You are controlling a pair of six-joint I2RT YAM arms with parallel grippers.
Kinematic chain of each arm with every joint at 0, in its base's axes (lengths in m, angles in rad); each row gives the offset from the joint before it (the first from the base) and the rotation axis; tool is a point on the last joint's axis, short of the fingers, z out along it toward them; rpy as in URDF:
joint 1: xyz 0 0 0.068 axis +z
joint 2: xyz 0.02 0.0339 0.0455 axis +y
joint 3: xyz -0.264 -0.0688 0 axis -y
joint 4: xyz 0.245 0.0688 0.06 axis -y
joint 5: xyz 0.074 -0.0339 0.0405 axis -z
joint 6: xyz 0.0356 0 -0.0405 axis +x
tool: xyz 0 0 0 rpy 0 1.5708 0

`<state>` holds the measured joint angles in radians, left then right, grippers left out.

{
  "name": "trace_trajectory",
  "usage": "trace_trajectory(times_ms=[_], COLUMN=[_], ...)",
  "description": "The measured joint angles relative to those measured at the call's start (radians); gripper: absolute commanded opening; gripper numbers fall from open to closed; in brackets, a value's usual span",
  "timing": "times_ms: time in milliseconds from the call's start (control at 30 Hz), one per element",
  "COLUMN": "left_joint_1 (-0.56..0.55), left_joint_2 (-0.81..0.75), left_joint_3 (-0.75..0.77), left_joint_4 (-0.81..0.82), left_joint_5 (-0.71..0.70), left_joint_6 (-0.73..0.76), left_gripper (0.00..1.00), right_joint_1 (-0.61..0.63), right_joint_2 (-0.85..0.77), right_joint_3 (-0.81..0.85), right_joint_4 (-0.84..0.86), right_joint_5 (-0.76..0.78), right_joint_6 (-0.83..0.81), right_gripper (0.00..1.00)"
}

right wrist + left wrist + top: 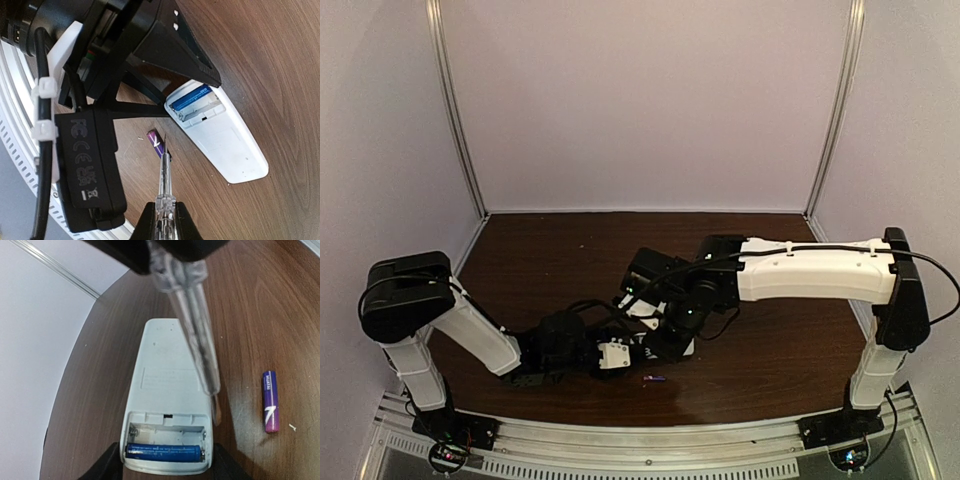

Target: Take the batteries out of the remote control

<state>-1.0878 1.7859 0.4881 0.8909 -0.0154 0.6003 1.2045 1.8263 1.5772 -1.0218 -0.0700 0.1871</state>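
Observation:
The white remote control [167,385] lies back up on the table with its battery bay uncovered. A blue battery [164,452] sits in the near slot; the slot beside it is bare. My left gripper [167,464] is shut on the remote's bay end, one black finger on each side. A purple-pink battery [270,401] lies loose on the wood to the right, also visible from above [654,378]. My right gripper [164,212] is shut on a clear pointed tool [164,175]. The tool's tip hangs beside the purple battery [155,141], clear of the remote [222,137].
The brown table [770,300] is closed in by pale walls at the back and sides. A ribbed metal rail [12,125] runs along its near edge. The left arm's black camera housing [87,170] sits close to the tool.

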Motion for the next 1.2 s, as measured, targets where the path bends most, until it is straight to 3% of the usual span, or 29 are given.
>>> trace_trajectory(times_ms=[233,500,867,1200], left_joint_1=[0.0,0.0,0.001,0.001], left_joint_2=[0.0,0.0,0.0,0.0], left_joint_3=[0.0,-0.006,-0.023,-0.037], left_joint_4=[0.008,0.047,0.082,0.108], left_joint_5=[-0.001,0.001,0.037,0.061], left_joint_6=[-0.001,-0.001,-0.001,0.0], left_gripper=[0.0,0.0,0.0,0.0], right_joint_1=[-0.011,-0.043,-0.06,-0.061], right_joint_2=[-0.028,-0.184,-0.433,-0.455], right_joint_3=[-0.027,-0.192,-0.531,-0.626], right_joint_4=[0.019,0.121,0.451,0.639], right_joint_5=[0.016,0.026,-0.004,-0.054], right_joint_6=[0.011,0.061,0.19,0.254], right_gripper=[0.0,0.0,0.0,0.0])
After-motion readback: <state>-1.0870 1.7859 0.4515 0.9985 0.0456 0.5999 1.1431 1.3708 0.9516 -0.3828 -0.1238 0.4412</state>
